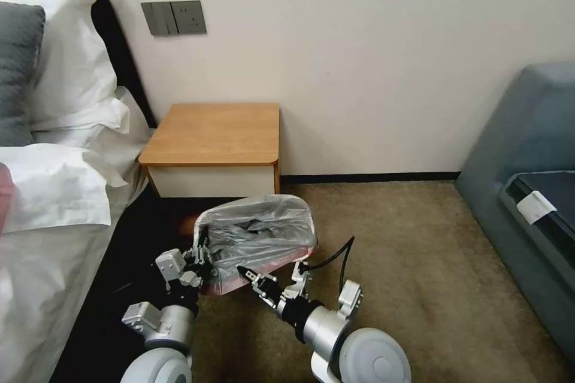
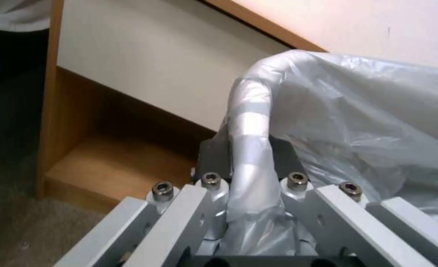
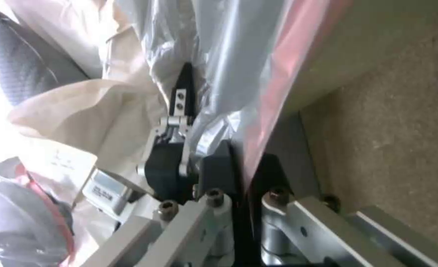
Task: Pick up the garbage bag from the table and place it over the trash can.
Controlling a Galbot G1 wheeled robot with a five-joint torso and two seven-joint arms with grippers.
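Grey crinkly plastic is already over the bin's mouth: the garbage bag (image 1: 263, 233) drapes the trash can (image 1: 296, 266) on the carpet in front of the table (image 1: 212, 134). Nearest me, the left hand (image 1: 200, 254) is clamped on the bag's rolled edge at the bin's left rim, and the right hand (image 1: 272, 278) pinches the pink-edged skirt at the near side. To finish well, I'd say both should draw the film down evenly past the lip, without tearing, before letting go. Count: two hands, one bag, one bin, one table beyond.
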